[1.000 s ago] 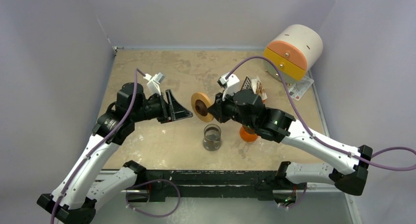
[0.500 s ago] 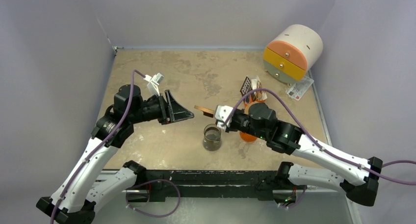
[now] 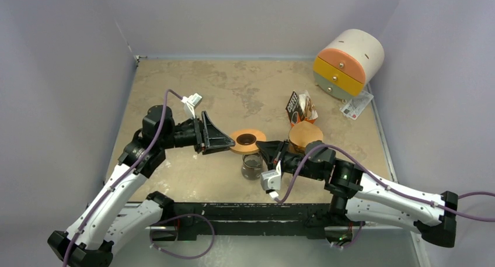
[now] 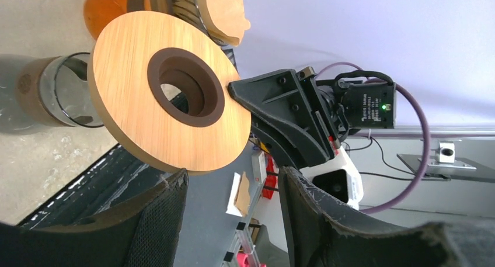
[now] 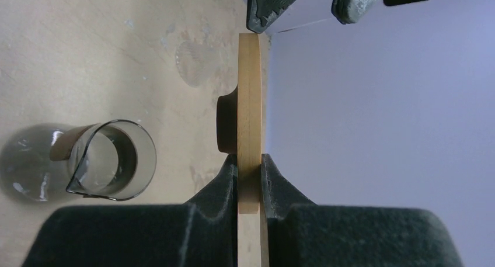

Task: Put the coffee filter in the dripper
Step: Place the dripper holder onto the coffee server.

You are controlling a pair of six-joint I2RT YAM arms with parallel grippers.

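A round wooden disc with a dark ring at its centre hangs level just above a glass carafe. My right gripper is shut on the disc's right edge; in the right wrist view the pads clamp the edge-on disc. My left gripper is open at the disc's left rim, nothing between its fingers. An orange cone-shaped piece with a tan top stands right of the carafe. A dark packet marked COFFEE, brown paper showing, lies behind it. I cannot single out a loose filter.
A cream and orange round drawer unit sits at the back right, with a white label card in front of it. Grey walls close in the left, back and right sides. The carafe stands beside the right fingers.
The right arm swung the disc from upright to level and brought it over the carafe. The left gripper moved only slightly.
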